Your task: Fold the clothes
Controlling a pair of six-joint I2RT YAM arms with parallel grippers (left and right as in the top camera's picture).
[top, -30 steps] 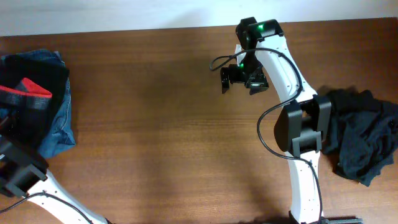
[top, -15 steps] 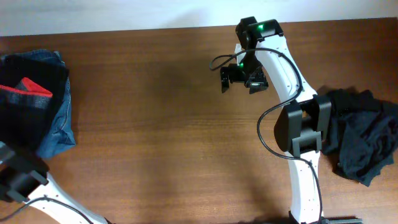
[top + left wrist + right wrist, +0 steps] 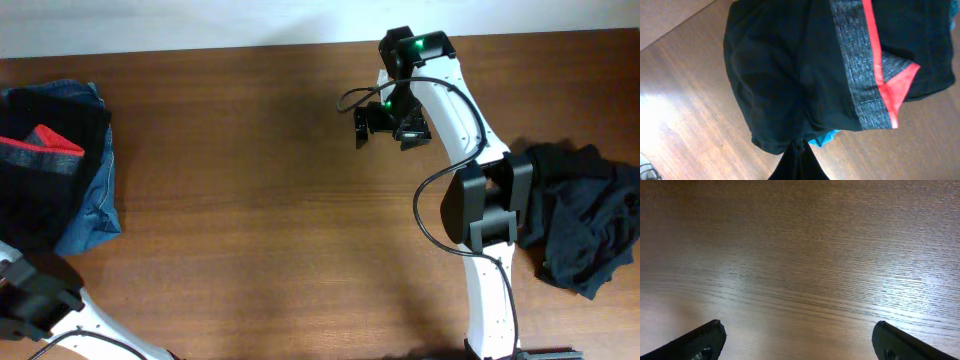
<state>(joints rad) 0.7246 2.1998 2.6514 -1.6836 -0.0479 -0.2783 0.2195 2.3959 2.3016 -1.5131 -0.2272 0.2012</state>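
The table (image 3: pixel 250 180) is a broad slab of dark reddish-brown wood, its grain running lengthwise in fine, close lines. Light from above lies on it in soft pale patches, brightest in the right wrist view, where the grain shows as thin wavy streaks. Along the far edge runs a whitish strip of background (image 3: pixel 200 20), plain and featureless. In the left wrist view the table's edge cuts diagonally across one corner, with a paler tan surface (image 3: pixel 662 15) beyond it.

Overhead: straight down on the whole counter (image 3: pixel 250 200). Left wrist: close above the black trousers (image 3: pixel 785 80), shared at overhead's left edge. Right wrist: close over counter wood.
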